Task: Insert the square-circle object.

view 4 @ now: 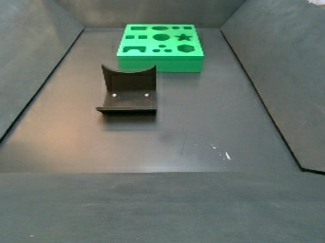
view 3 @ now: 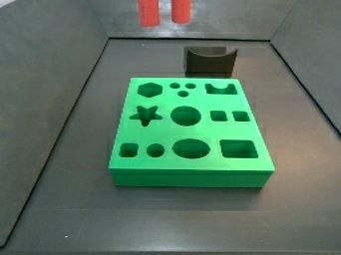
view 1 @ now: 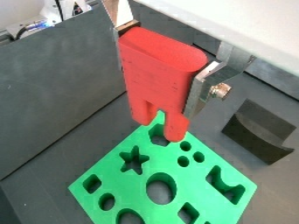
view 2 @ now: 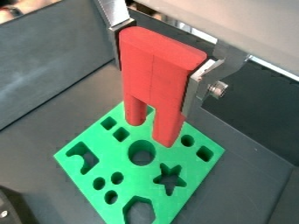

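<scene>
My gripper (view 1: 158, 70) is shut on the square-circle object (view 1: 158, 79), a bright red block with two parallel legs pointing down. It also shows in a wrist view (view 2: 156, 83), held between the silver fingers (view 2: 201, 74). It hangs well above the green board (view 1: 163, 184) with shaped holes. In a side view only the two red legs (view 3: 164, 11) show at the upper edge, high above the green board (view 3: 186, 125); the gripper itself is out of that view. In a side view the green board (view 4: 162, 45) lies at the far end, with no gripper or red piece in sight.
A dark grey block with a curved notch (view 3: 208, 60) stands behind the board; it also shows in a side view (view 4: 127, 91) and in a wrist view (view 1: 260, 127). Dark walls enclose the black floor (view 4: 191, 142) on the sides.
</scene>
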